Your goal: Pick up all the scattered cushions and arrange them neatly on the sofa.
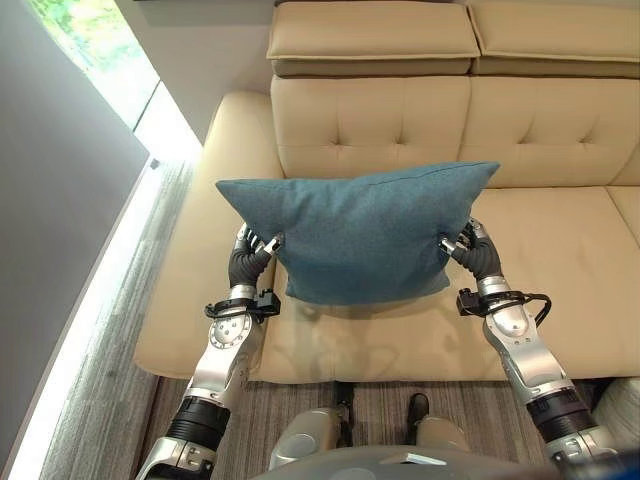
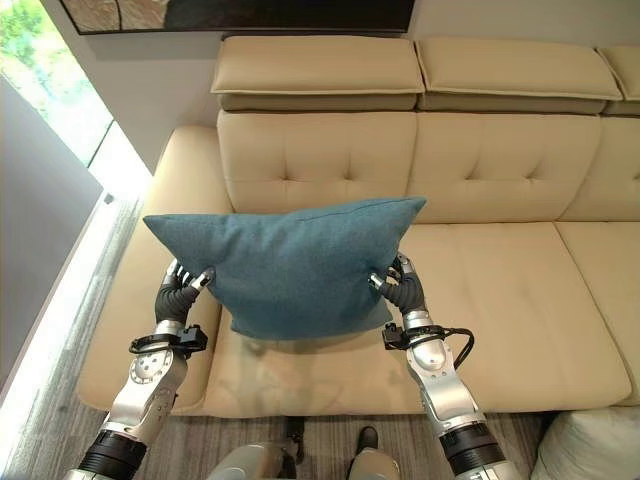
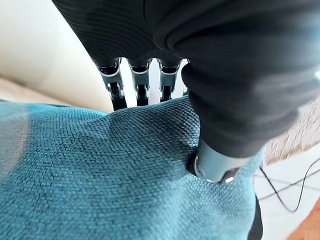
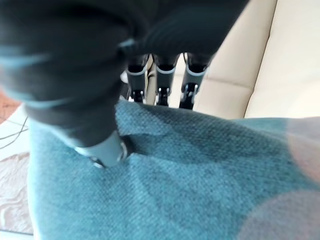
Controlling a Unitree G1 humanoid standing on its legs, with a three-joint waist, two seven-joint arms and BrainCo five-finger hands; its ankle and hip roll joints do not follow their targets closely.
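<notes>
A teal cushion [image 1: 362, 236] hangs in the air above the seat of the beige sofa [image 1: 380, 125], held up between both hands. My left hand [image 1: 252, 254] pinches its left edge, the thumb [image 3: 216, 165] pressed into the cloth and the fingers [image 3: 141, 85] behind it. My right hand [image 1: 470, 247] grips the right edge the same way, thumb [image 4: 102, 150] dug into the fabric. The cushion [image 2: 290, 265] stands roughly upright, its upper corners spread wide. It covers part of the sofa's left seat and backrest.
The sofa's wide left armrest [image 1: 205, 230] lies beside my left arm. A bright window strip [image 1: 100, 290] runs along the floor at the left. A white cushion's corner [image 2: 590, 445] shows at the lower right on the striped floor [image 1: 120, 400].
</notes>
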